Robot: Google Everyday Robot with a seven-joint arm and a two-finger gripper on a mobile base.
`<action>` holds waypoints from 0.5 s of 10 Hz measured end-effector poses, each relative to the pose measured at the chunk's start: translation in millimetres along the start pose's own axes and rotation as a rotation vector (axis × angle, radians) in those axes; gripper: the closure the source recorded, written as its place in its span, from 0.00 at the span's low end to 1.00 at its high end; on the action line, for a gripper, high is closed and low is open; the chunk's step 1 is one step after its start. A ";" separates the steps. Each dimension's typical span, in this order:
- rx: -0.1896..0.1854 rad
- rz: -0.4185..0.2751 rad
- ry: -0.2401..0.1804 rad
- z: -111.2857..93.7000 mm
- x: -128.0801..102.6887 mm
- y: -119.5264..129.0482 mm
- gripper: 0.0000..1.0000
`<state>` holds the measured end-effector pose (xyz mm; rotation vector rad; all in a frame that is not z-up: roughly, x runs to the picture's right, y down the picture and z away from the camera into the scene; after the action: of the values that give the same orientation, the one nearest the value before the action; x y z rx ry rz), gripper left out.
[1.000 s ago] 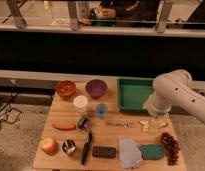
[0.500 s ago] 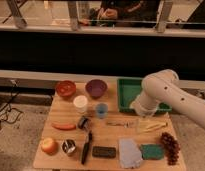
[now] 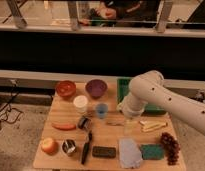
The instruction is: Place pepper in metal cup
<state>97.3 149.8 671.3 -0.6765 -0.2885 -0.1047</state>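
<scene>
The pepper (image 3: 63, 126), slim and orange-red, lies on the left part of the wooden table (image 3: 111, 137). The metal cup (image 3: 70, 147) stands upright near the front left corner, just in front of the pepper and beside a round apple (image 3: 48, 145). My white arm reaches in from the right and bends down over the table's middle. My gripper (image 3: 129, 125) hangs open and empty there, well to the right of both pepper and cup.
At the back stand an orange bowl (image 3: 65, 89), a purple bowl (image 3: 96, 88) and a green tray (image 3: 125, 89) partly behind my arm. A white cup (image 3: 80, 103), blue cup (image 3: 101, 110), tipped can (image 3: 85, 122), black-handled tool (image 3: 86, 147), sponges, grey cloth (image 3: 130, 153) and grapes (image 3: 169, 147) surround them.
My arm has swung left from the table's right side to over its middle. The objects on the table have not moved.
</scene>
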 end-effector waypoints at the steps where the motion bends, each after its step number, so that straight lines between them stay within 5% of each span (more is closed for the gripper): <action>1: -0.011 -0.033 -0.001 3.5 -10.5 8.5 0.20; 5: -0.024 -0.066 0.001 6.9 -21.8 18.5 0.20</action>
<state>78.3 168.6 658.8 -0.6907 -0.3090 -0.1716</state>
